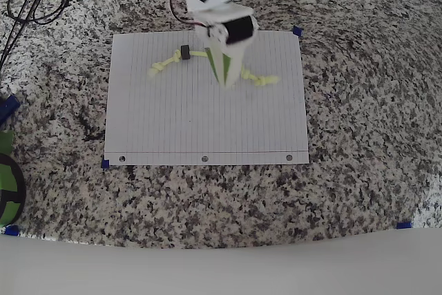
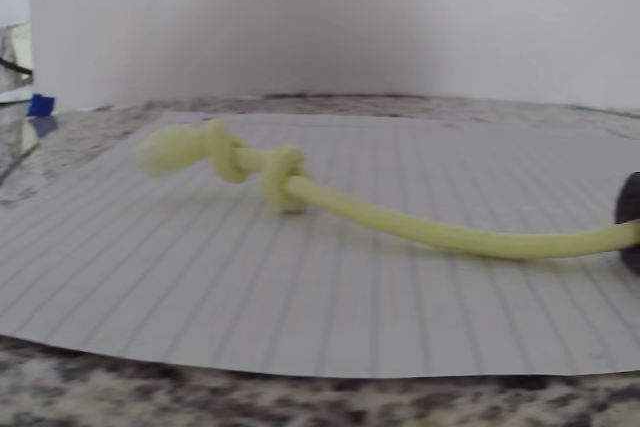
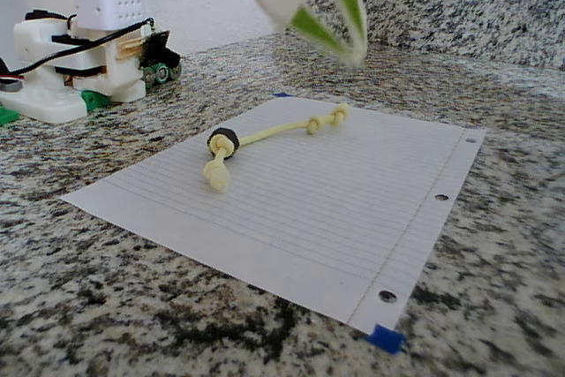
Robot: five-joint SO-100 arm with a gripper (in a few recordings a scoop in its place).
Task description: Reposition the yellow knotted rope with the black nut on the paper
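On the granite countertop, the paper lies flat, its punched-hole edge toward the bottom of the overhead view; small blue tape tabs sit at its corners. All positions below are referenced to the paper.

Arm: the white arm base stands off the sheet, beyond its far left corner in the fixed view. The gripper hangs in the air above the far part of the sheet, clear of its surface. Its white and green fingers are closed and hold nothing.

The yellow knotted rope lies on the upper half of the sheet in the overhead view, running roughly side to side, partly hidden under the gripper. Its knotted, frayed end rests on the sheet.

The black nut sits threaded on the rope near the left end in the overhead view, resting on the sheet.
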